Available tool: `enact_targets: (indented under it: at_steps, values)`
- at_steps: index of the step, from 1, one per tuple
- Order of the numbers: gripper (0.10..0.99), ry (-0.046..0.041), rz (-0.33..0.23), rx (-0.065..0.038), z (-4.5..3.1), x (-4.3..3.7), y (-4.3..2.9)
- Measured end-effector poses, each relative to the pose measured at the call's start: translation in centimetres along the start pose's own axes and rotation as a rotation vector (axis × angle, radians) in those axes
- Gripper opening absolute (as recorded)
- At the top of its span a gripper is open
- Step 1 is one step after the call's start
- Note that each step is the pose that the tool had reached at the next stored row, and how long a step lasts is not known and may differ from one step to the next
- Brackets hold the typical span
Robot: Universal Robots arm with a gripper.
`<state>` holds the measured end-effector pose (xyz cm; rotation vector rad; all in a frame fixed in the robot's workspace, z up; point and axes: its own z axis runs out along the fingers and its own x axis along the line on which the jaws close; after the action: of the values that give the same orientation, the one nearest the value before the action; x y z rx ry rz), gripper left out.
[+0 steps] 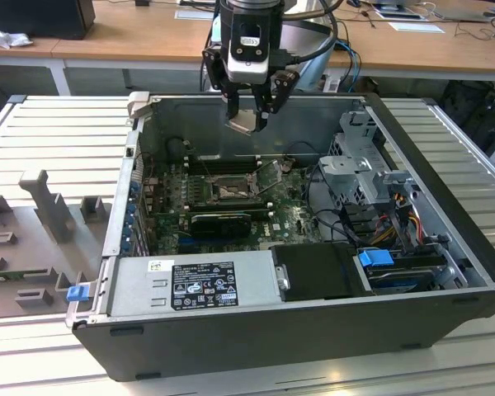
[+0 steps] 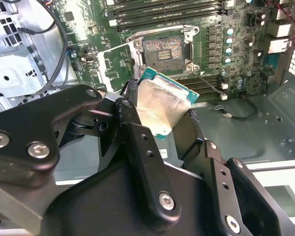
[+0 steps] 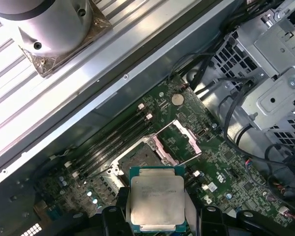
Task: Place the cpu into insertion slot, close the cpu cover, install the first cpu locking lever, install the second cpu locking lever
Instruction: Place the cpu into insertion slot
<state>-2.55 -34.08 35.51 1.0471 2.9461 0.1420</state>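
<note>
The gripper (image 1: 249, 117) is shut tight on the cpu (image 1: 242, 124) and holds it up in the air, over the open computer case (image 1: 313, 330). The insertion slot (image 1: 228, 190) sits bare in the middle of the green motherboard (image 1: 293, 219) — its cpu cover (image 1: 272, 175) is flipped open just beside it.

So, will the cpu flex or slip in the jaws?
Probably stiff: the cpu looks flat though gripped only at its edges. Its smooth metal top may be slippery. Likely light, being thin and small.
</note>
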Motion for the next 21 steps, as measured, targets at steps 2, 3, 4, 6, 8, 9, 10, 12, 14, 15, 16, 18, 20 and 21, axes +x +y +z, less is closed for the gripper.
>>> enact_targets:
  at_steps: [2, 3, 4, 6, 8, 9, 10, 12, 14, 15, 16, 18, 20, 21]
  values:
    - [0.529, -0.0012, 0.013, 0.0, 0.01, 0.0, 0.0]
    - [0.529, -0.0015, 0.017, 0.0, 0.02, 0.0, 0.0]
    - [0.529, -0.0021, 0.023, 0.0, 0.03, 0.0, 0.0]
    - [0.529, -0.0032, 0.036, -0.001, 0.04, 0.0, 0.0]
    - [0.529, -0.0044, 0.049, -0.001, 0.05, 0.0, 0.0]
    - [0.529, -0.0049, 0.055, -0.001, 0.05, 0.0, 0.0]
    - [0.529, -0.0053, 0.059, -0.001, 0.05, 0.0, 0.0]
    - [0.529, -0.0063, 0.07, -0.001, 0.06, 0.0, 0.0]
    - [0.529, -0.0069, 0.077, -0.001, 0.06, 0.0, 0.0]
    - [0.529, -0.0072, 0.08, -0.002, 0.06, 0.0, -0.01]
    - [0.529, -0.0078, 0.087, -0.002, 0.07, 0.0, 0.0]
    - [0.529, -0.0088, 0.097, -0.002, 0.08, 0.0, -0.01]
    - [0.529, -0.0095, 0.105, -0.002, 0.09, 0.0, -0.01]
    - [0.529, -0.0098, 0.109, -0.002, 0.09, 0.0, -0.01]
